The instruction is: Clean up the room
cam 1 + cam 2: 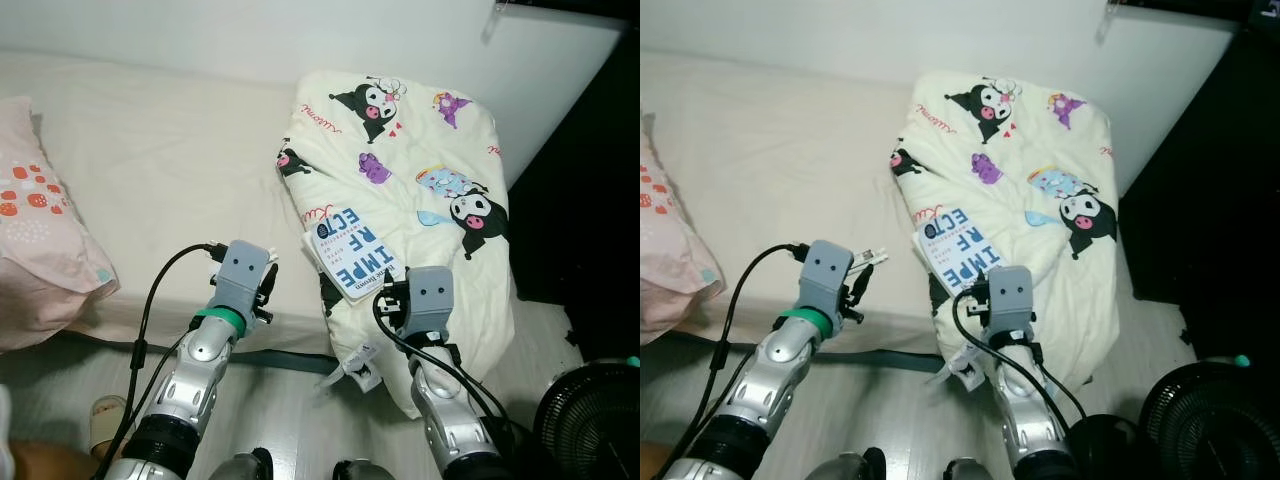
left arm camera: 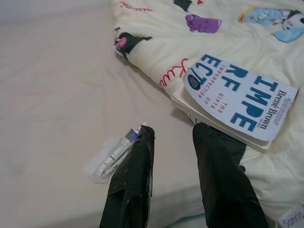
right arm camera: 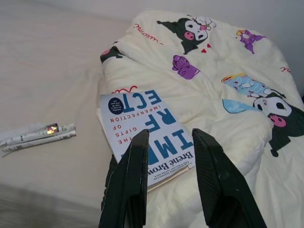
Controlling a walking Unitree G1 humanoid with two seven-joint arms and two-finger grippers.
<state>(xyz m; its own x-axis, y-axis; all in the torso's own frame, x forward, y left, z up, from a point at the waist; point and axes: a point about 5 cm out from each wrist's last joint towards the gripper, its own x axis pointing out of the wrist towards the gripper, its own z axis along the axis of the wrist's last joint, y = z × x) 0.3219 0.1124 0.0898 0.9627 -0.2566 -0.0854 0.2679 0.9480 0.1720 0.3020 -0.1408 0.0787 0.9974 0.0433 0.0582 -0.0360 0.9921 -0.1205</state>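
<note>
Right gripper (image 3: 166,142) jaws apart over book (image 3: 147,130).

Both grippers (image 2: 173,137) (image 3: 168,137) forward, fingers parted.

You see a cream comforter (image 1: 420,180) printed with black-and-white cartoon characters, purple and pale blue figures, and small red script. The book (image 1: 352,252) lying on it has a white cover with bold blue title letters, red smaller lettering and a dark blue round badge. The bed sheet (image 1: 160,170) is plain off-white. The pillow (image 1: 35,240) is pale pink with red and white spots. The small tubes (image 3: 40,135) on the sheet are white with dark print. Your left tool (image 2: 173,142) and right tool (image 3: 168,142) have glossy black fingers; the arms are silver with grey blocks, and the left wrist carries a green band (image 1: 222,316). The fan (image 1: 590,420) is black.
</note>
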